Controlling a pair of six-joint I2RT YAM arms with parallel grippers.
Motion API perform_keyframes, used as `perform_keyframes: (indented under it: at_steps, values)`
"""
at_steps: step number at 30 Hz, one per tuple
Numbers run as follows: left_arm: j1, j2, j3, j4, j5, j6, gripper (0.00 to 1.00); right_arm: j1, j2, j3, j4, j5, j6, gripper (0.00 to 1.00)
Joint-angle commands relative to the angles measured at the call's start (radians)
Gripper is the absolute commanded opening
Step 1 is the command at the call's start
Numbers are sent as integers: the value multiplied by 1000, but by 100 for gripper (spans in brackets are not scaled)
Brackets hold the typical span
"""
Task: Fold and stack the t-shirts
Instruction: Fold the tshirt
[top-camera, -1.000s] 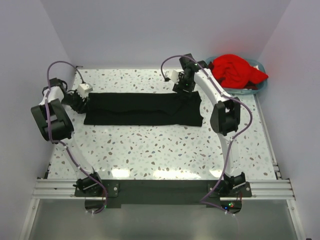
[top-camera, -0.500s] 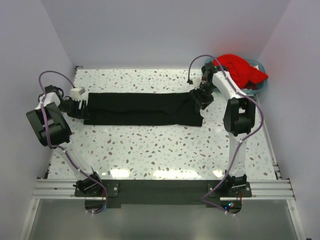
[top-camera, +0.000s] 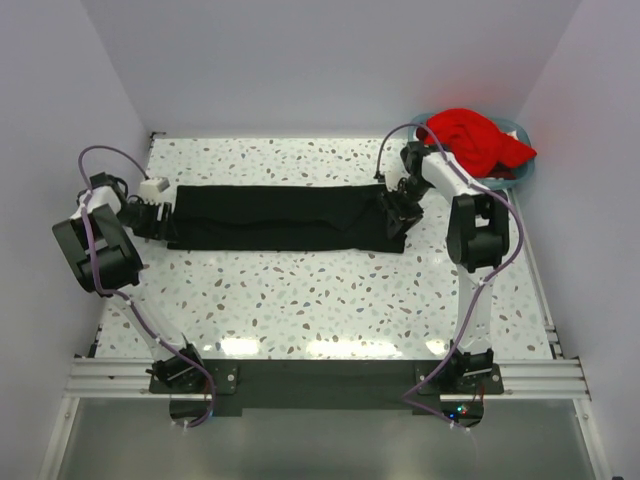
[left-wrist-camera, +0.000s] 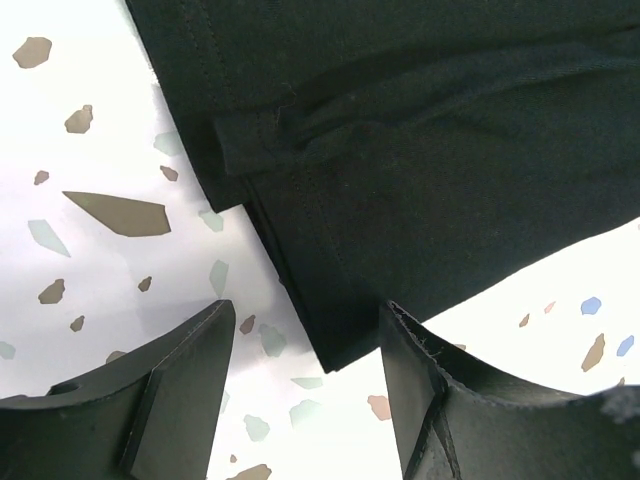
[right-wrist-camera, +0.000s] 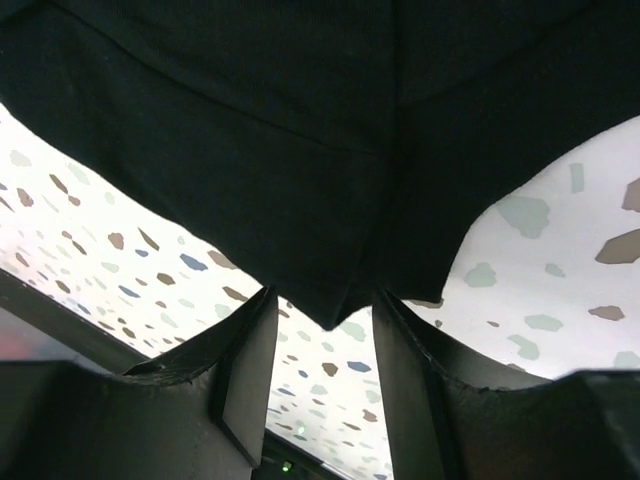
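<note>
left fingers (left-wrist-camera: 180, 370): spread wide, gripping nothing; a corner of the black t-shirt (top-camera: 285, 217) lies on the bench (top-camera: 300, 300) just ahead of the gap.
right fingers (right-wrist-camera: 250, 360): apart, clamped on nothing visible; the tip of a black cloth corner dips between them.
black t-shirt position: folded into a long narrow strip, flat across the middle of the bench, one set of fingers at each end.
red t-shirt (top-camera: 470, 140) position: bunched and unfolded in the light blue basket (top-camera: 520, 172) at the far right corner.
risk at left end: several layers and a small folded tab meet at that edge. a shallow pinch could catch only the top layer, so the strip would likely peel open when lifted.
risk at right end: only a corner tip sits in the gap. it could slip out on closing, leaving one end raised alone and the fold skewed.
count, near: one bench; two sets of fingers.
count, middle: one black t-shirt.
count, far: one red t-shirt; one basket.
count, t-shirts overall: two.
</note>
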Motion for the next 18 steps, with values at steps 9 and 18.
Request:
perform_keyframes:
  at_steps: [9, 18]
  values:
    - [3, 32, -57, -1, 21, -39, 51, -19, 17, 3, -32, -35, -3, 28]
    - [3, 50, -53, -59, 62, -23, 41, -31, 22, 24, -89, -41, -34, 33]
